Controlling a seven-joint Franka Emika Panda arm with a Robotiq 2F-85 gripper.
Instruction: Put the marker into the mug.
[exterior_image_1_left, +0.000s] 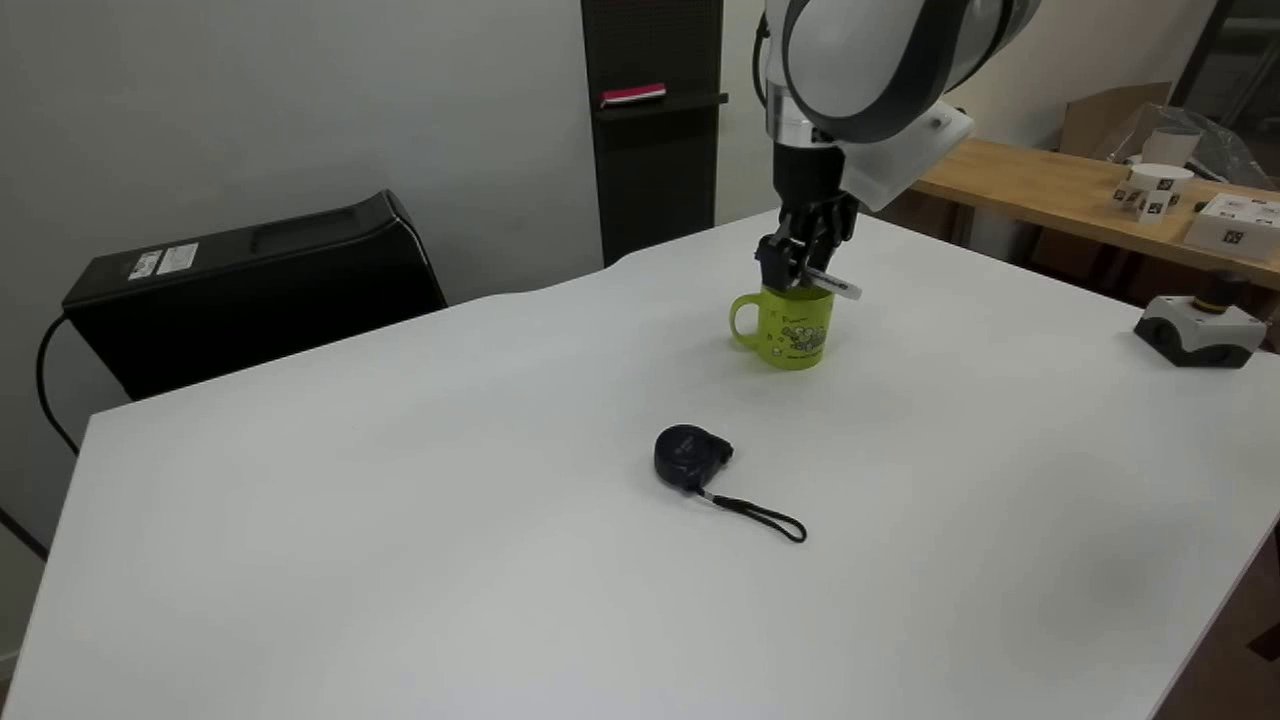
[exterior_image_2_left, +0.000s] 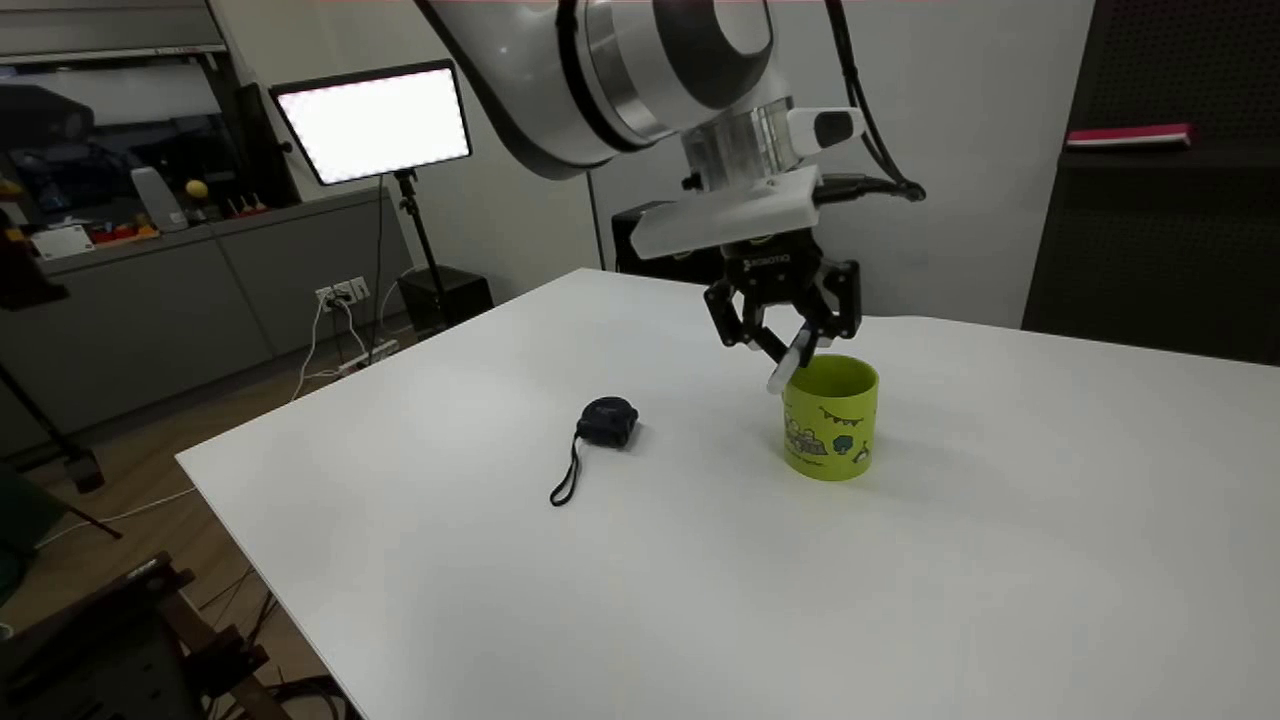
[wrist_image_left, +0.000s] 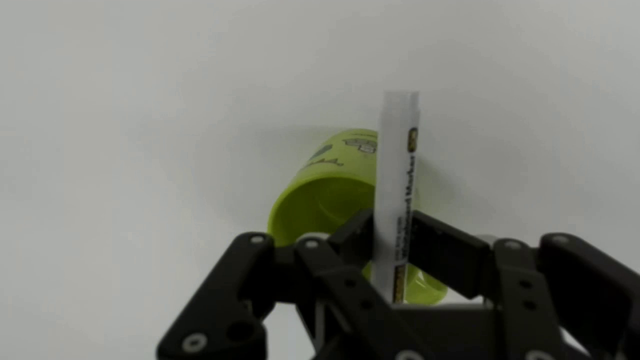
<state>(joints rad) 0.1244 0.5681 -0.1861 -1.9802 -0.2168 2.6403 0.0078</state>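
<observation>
The yellow-green mug stands upright on the white table and shows in both exterior views (exterior_image_1_left: 795, 338) (exterior_image_2_left: 830, 430). Its handle side is hidden in an exterior view. My gripper (wrist_image_left: 393, 235) is shut on the marker (wrist_image_left: 396, 165), pinching its white barrel between the fingertips. The marker is tilted, and its plain white end sticks out past the mug's rim in both exterior views (exterior_image_1_left: 832, 284) (exterior_image_2_left: 788, 368). Its cap end is mostly hidden behind the gripper. The gripper is just above the mug (wrist_image_left: 345, 162), whose opening lies partly behind the left finger in the wrist view.
A black tape measure (exterior_image_1_left: 688, 457) with a cord lies on the table near the mug, also in an exterior view (exterior_image_2_left: 607, 422). A grey and black button box (exterior_image_1_left: 1200, 330) sits near a table edge. A black box-like unit (exterior_image_1_left: 250, 290) stands beyond the table.
</observation>
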